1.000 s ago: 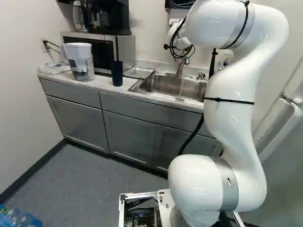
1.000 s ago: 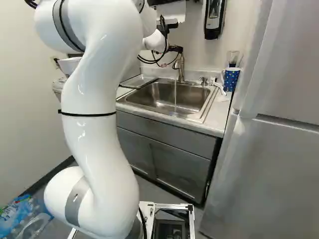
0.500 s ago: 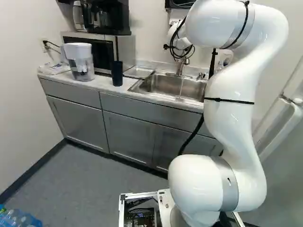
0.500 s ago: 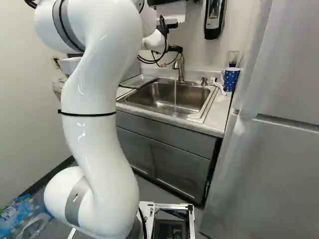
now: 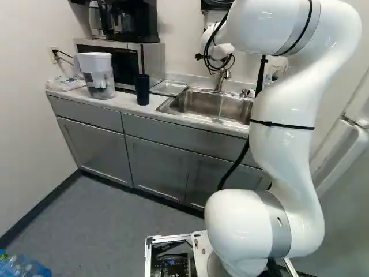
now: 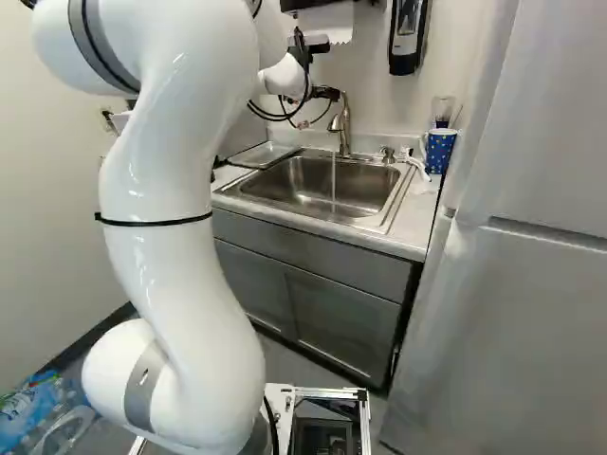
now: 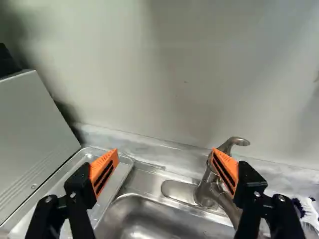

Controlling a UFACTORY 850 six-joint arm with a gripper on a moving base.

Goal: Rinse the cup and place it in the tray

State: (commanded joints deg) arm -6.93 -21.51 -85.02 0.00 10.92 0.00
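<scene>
In the right base view my gripper (image 6: pixel 327 93) is a small dark shape just left of the faucet's top. Its open fingers in the wrist view, the gripper (image 7: pixel 164 158), stand wide apart with nothing between them; one is over the metal tray (image 7: pixel 79 180), the other close by the faucet (image 7: pixel 208 181). That tray (image 5: pixel 169 88) lies beside the sink and looks bare. A dark blue cup (image 5: pixel 142 90) stands upright on the counter. Another cup, blue with dots (image 6: pixel 440 152), stands right of the sink. Water (image 6: pixel 333 180) runs from the faucet into the sink (image 6: pixel 302 182).
A microwave (image 5: pixel 151 60) with a coffee maker (image 5: pixel 130 23) on top is left of the tray. The water pitcher (image 5: pixel 97 75) stands before it. A brush (image 7: pixel 308 211) lies beyond the faucet. The fridge (image 6: pixel 512 284) borders the counter's right end.
My arm's wrist has shifted slightly left in both base views, and the upper arm has shifted too. The base, the cups and the tray have stayed where they were. Water keeps running.
</scene>
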